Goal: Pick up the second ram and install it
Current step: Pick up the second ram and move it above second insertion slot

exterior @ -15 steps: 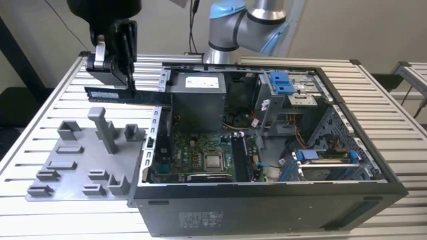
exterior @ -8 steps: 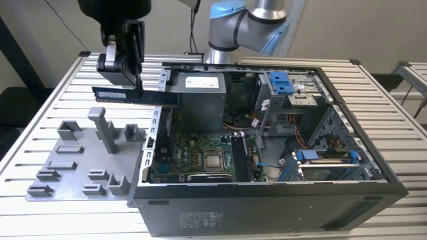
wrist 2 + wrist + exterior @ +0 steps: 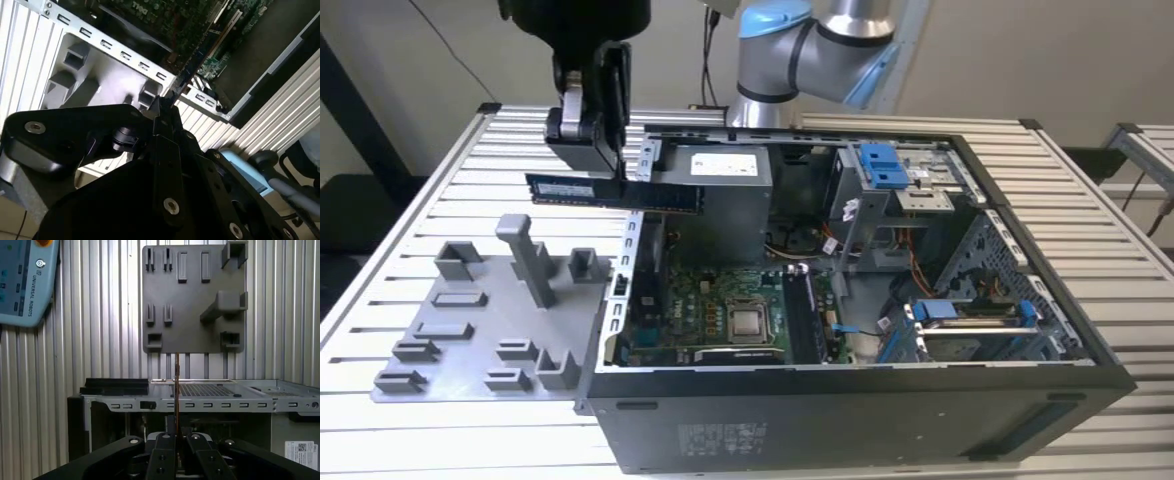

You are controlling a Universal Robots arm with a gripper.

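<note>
Exterior view shows me the claw (image 3: 603, 170) clamped on the memory stick (image 3: 660, 196), level above a side wall of the computer case (image 3: 854, 420).

Table (image 3: 400, 240): we see pale ribbed metal slats with a satin sheen.
Fixture plate (image 3: 460, 335): we read it as grey plastic, matt.
Second ram (image 3: 620, 193): dark bluish board, slightly glossy, with matt black chips.
Gripper (image 3: 596, 172): black and smooth, partly glossy; we see bright metal screw heads in both wrist views.
Computer case (image 3: 854, 425): matt black outer panel, bare grey sheet metal inside.
Motherboard (image 3: 707, 305): green board, low sheen.
Processor lid (image 3: 749, 322): bright metal.
Drive latches (image 3: 886, 165), at 1 o'clock from the motherboard: glossy blue plastic.
Arm (image 3: 814, 50): we see silvery metal with smooth light-blue caps.
</note>
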